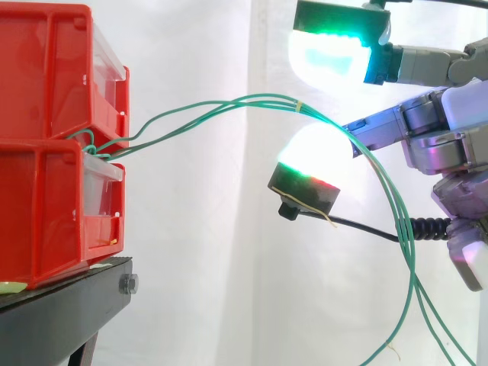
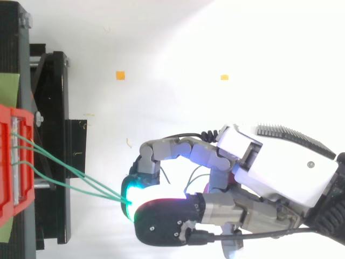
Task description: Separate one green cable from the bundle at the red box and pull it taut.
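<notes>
We see the green cables (image 1: 229,101) come out between the two red boxes (image 1: 46,191), arch up together and drop slack past the hand (image 2: 269,167) to the bottom of the side view. A small pale band (image 1: 300,104) seems to bind them at the top of the arch, so we judge none is separated and nothing is taut. The hand is spread: its pads (image 1: 335,49) stand well apart, one above and one below the cables, pinching none. What is left, we judge: single out one cable, pinch it, draw it away from the boxes on the stand (image 1: 69,297)
</notes>
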{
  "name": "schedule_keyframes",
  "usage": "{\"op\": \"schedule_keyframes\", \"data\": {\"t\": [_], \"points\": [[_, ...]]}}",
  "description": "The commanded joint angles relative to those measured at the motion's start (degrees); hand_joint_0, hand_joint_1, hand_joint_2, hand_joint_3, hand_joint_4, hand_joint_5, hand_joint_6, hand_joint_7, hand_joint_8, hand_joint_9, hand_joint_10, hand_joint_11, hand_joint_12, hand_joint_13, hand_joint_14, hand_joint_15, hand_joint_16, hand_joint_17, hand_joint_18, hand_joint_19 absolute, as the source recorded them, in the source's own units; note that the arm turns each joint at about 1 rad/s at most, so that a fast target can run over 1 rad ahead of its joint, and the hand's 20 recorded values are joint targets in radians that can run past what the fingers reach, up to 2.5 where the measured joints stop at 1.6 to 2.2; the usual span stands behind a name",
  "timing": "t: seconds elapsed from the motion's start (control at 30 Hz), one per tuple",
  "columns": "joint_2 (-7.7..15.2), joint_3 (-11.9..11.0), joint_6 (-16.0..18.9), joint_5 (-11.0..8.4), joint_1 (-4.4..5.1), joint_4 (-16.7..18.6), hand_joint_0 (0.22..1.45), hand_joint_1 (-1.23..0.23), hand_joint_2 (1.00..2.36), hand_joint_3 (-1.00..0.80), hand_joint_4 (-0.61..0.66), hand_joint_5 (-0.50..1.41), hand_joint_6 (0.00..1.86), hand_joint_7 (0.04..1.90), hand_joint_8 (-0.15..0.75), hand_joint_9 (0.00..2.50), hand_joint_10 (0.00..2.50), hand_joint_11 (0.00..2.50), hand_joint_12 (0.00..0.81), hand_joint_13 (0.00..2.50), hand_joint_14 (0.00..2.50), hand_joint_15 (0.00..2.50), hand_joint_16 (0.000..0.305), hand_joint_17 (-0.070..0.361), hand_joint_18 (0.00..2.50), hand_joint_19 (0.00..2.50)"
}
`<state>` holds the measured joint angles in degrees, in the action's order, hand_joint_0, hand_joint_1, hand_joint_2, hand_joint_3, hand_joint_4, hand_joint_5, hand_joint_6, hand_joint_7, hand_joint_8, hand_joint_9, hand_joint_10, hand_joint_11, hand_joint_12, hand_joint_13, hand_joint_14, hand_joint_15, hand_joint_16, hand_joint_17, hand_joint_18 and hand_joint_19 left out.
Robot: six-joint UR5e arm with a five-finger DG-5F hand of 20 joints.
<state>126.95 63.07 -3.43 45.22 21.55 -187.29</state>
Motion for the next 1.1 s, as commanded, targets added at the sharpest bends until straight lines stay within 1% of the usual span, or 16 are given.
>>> {"op": "schedule_keyframes", "data": {"t": [0.0, 0.07, 0.2, 0.27, 0.3, 0.33, 0.4, 0.43, 0.6, 0.77, 0.87, 1.07], "points": [[0.05, 0.04, 0.00, -0.04, 0.07, -0.01, 0.50, -0.33, 1.00, -0.50, 0.05, 0.14, 0.50, 1.40, 0.023, 2.50, 2.50, 0.50, 0.570, 2.04, 0.00, 0.12, 0.072, 0.163, 1.94, 0.00], [0.05, 0.04, 0.00, -0.04, -0.02, -0.01, 0.49, -0.34, 1.00, -0.50, 0.04, 0.14, 0.50, 1.40, 0.024, 2.50, 2.50, 0.54, 0.573, 2.03, 0.00, 0.10, 0.072, 0.162, 1.92, 0.00], [0.05, 0.04, 0.00, -0.13, -0.02, -0.01, 0.49, -0.34, 1.00, -0.50, 0.04, 0.14, 0.50, 1.39, 0.016, 2.50, 2.50, 0.51, 0.548, 2.02, 0.00, 0.12, 0.070, 0.156, 1.85, 0.00], [0.05, 0.04, 0.00, -0.13, 0.07, -0.01, 0.53, -0.39, 1.00, -0.50, 0.04, 0.14, 0.50, 1.39, 0.013, 2.50, 2.50, 0.49, 0.533, 2.00, 0.01, 0.14, 0.067, 0.150, 1.80, 0.03], [0.05, 0.04, 0.00, -0.13, -0.02, -0.01, 0.57, -0.47, 1.00, -0.50, 0.03, 0.14, 0.50, 1.40, 0.010, 2.50, 2.50, 0.48, 0.526, 1.99, 0.01, 0.16, 0.066, 0.148, 1.77, 0.05], [-0.04, -0.05, 0.00, -0.04, 0.07, -0.01, 0.59, -0.52, 1.00, -0.50, 0.03, 0.14, 0.50, 1.40, 0.009, 2.50, 2.50, 0.46, 0.519, 1.99, 0.01, 0.16, 0.065, 0.147, 1.76, 0.07], [0.05, 0.04, 0.00, -0.13, -0.02, -0.01, 0.60, -0.55, 1.00, -0.50, 0.03, 0.14, 0.50, 1.39, 0.009, 2.50, 2.50, 0.47, 0.514, 1.98, 0.01, 0.18, 0.065, 0.146, 1.76, 0.08], [0.05, 0.04, 0.00, -0.13, 0.07, -0.01, 0.62, -0.59, 1.00, -0.48, 0.02, 0.14, 0.50, 1.39, 0.009, 2.50, 2.50, 0.47, 0.506, 1.99, 0.01, 0.18, 0.065, 0.146, 1.75, 0.09], [-0.04, 0.04, 0.00, -0.04, -0.02, -0.01, 0.64, -0.63, 1.00, -0.44, 0.02, 0.14, 0.50, 1.39, 0.006, 2.50, 2.50, 0.47, 0.498, 1.99, 0.01, 0.20, 0.065, 0.145, 1.77, 0.12], [-0.04, 0.04, 0.00, -0.04, 0.07, 0.08, 0.66, -0.67, 1.01, -0.34, 0.01, 0.14, 0.50, 1.39, 0.005, 2.50, 2.50, 0.46, 0.490, 2.00, 0.01, 0.21, 0.065, 0.146, 1.78, 0.13], [0.05, 0.04, 0.00, -0.04, 0.07, 0.08, 0.66, -0.72, 1.01, -0.24, 0.02, 0.15, 0.50, 1.37, 0.009, 2.50, 2.50, 0.50, 0.494, 2.03, 0.01, 0.20, 0.069, 0.156, 1.84, 0.09], [0.05, 0.04, 0.00, 0.05, 0.07, -0.01, 0.63, -0.77, 1.01, -0.13, 0.02, 0.15, 0.50, 1.36, 0.015, 2.50, 2.50, 0.55, 0.505, 2.07, 0.01, 0.18, 0.075, 0.168, 1.93, 0.02]]}}
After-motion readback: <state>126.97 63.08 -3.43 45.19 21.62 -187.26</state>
